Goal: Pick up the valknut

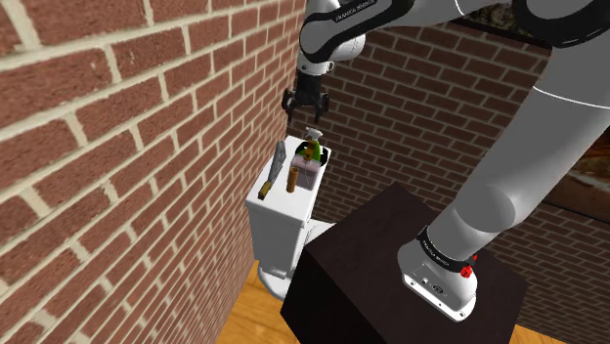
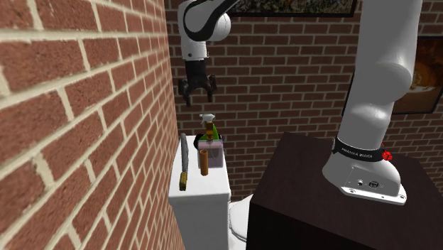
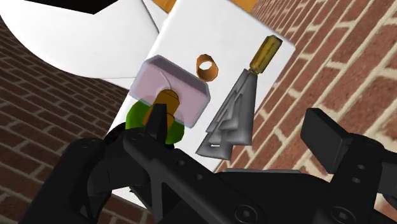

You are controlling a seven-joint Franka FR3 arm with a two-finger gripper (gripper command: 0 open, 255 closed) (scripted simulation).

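Okay: gripper [image 1: 298,109] hovered above the toilet tank [image 1: 279,225], fingers apart, clasping nothing. Grey valknut [image 1: 280,156] lay on the tank lid beside a pink box [image 1: 308,178].

Red brick walls [image 1: 98,147], wooden floor [image 1: 256,311], white toilet tank [image 1: 281,230].
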